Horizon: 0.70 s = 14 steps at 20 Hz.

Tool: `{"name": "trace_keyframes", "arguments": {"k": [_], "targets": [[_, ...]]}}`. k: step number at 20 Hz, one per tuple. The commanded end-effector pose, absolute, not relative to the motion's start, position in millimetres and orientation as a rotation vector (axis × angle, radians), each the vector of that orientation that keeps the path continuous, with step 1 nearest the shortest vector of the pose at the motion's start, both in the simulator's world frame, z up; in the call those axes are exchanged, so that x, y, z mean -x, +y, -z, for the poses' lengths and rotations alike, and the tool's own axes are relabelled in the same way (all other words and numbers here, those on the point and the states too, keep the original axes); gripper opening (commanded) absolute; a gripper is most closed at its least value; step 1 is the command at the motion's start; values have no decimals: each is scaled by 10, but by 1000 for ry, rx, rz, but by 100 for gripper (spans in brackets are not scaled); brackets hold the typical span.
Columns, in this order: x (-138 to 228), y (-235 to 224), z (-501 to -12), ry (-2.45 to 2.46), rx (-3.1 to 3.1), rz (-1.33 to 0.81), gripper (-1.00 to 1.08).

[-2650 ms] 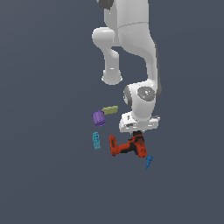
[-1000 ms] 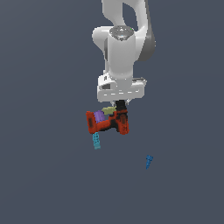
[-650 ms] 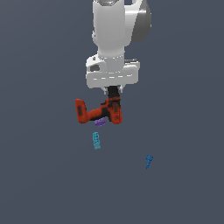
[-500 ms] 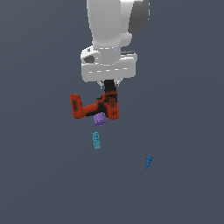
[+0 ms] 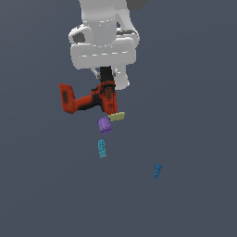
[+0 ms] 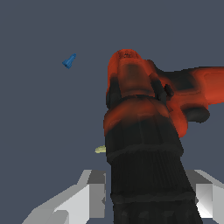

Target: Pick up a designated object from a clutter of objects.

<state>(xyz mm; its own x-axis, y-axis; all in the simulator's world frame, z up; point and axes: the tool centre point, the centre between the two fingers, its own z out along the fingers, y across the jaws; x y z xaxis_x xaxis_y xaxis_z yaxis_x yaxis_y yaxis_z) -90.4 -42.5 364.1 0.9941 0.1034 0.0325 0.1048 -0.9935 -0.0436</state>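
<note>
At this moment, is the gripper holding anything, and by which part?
Yes. The gripper holds the red-orange drill, its jaws closed on the black chuck end; the battery base sticks out toward the exterior view's left.

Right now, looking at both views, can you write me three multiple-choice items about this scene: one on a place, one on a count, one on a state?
1. Where is the blue screw?
A. alone, toward the exterior view's right
B. touching the cylinder
C. in the gripper

2. How many small items lie apart from the drill?
A. two
B. four
C. six

3. What state is the drill in?
A. lying among the clutter
B. lifted, clamped in the gripper
C. standing upright on its battery

Answers: 1 A, it sits apart from the rest. 2 B, purple cylinder, olive bar, teal block, screw. 3 B, the fingers flank its black chuck.
</note>
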Motion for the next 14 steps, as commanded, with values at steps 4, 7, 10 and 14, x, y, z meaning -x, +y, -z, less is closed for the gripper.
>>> {"name": "trace_keyframes", "arguments": {"k": [4, 7, 10, 14], "targets": [[915, -507, -3824, -163, 3094, 58, -100], [912, -517, -3840, -163, 3094, 58, -100], [902, -507, -3821, -163, 3094, 58, -100], [914, -507, -3800, -163, 3093, 45, -100]]}}
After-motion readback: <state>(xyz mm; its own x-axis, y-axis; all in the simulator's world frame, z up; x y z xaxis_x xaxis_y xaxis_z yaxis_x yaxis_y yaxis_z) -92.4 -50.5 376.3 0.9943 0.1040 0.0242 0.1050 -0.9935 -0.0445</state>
